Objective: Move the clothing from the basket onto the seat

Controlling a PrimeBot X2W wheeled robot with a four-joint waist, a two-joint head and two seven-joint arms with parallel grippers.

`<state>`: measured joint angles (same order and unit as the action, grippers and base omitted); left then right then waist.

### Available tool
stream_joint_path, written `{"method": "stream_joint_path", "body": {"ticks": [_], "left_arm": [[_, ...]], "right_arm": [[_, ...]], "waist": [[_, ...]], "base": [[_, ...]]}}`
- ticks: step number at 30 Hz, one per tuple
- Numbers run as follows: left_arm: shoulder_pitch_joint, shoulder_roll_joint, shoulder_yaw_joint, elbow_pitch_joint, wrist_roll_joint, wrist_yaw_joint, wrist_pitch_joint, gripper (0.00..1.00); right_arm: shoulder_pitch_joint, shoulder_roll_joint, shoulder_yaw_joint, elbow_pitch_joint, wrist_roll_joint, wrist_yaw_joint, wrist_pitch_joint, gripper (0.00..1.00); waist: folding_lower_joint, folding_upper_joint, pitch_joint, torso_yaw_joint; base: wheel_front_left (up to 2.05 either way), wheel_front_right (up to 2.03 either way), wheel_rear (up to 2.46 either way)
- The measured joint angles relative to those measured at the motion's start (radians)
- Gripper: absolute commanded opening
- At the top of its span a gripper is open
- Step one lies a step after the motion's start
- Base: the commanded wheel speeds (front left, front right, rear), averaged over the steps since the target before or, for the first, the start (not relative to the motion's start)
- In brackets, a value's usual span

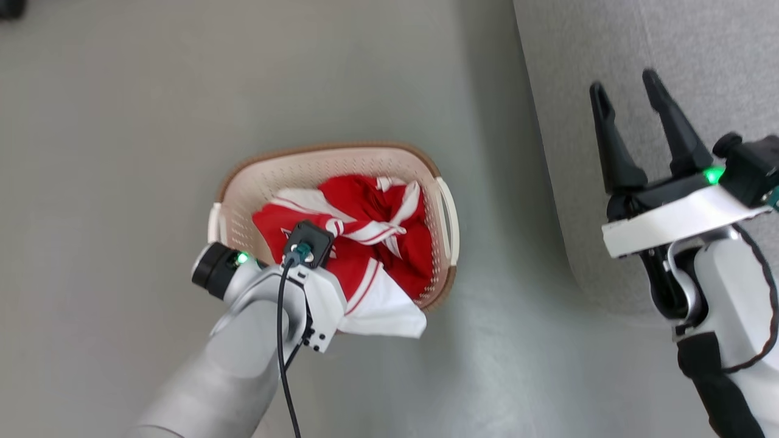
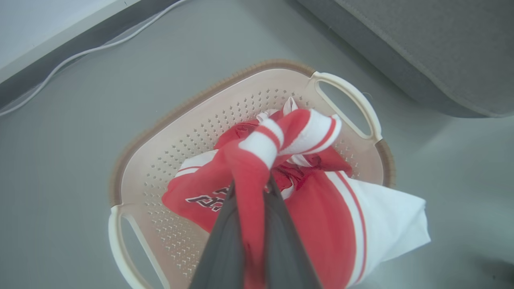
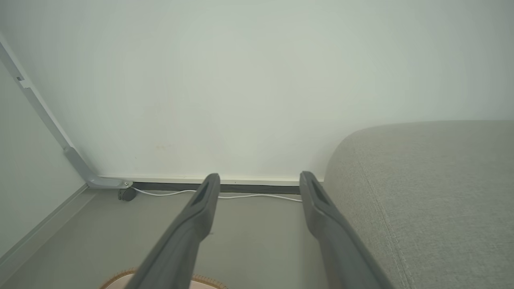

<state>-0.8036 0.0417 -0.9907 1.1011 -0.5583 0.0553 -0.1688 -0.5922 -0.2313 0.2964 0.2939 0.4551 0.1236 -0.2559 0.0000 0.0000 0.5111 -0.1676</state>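
Left wrist view: left gripper (image 2: 249,185) clamped on thin red white-striped sports clothing (image 2: 313,208). Judged light, limp, slippery: take hold on bunched folds. Your right gripper (image 1: 623,81) spread, empty.

The left arm (image 1: 243,340) reaches down, its left gripper (image 2: 255,185) pinched tight on a fold of the clothing (image 2: 313,224), while the right gripper (image 1: 625,85) hovers, fingers spread wide and pointing forward.

text | lettering (image 2: 202,199) on clothing (image 2: 313,208) | folded, cannot be read
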Motion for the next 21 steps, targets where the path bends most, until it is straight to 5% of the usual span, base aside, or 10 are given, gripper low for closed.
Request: {"method": "stream_joint_path", "body": {"ticks": [13,21], "left_arm": [[0.108,-0.001,-0.022,-0.077,-0.131,0.008,-0.076,0.00],[0.108,0.004,0.086,-0.203,-0.117,0.007,-0.079,0.00]], "right_arm": [[0.163,0.019,-0.048,0.062,-0.025,0.000,0.000,1.00],[0.223,0.031,-0.072,0.080,-0.034,0.000,0.000,1.00]], "waist": [[0.0000,0.0000,-0.225,0.074],[0.0000,0.0000,-0.323,0.122]], "base": [[0.00,0.00,0.00],[0.00,0.00,0.00]]}}
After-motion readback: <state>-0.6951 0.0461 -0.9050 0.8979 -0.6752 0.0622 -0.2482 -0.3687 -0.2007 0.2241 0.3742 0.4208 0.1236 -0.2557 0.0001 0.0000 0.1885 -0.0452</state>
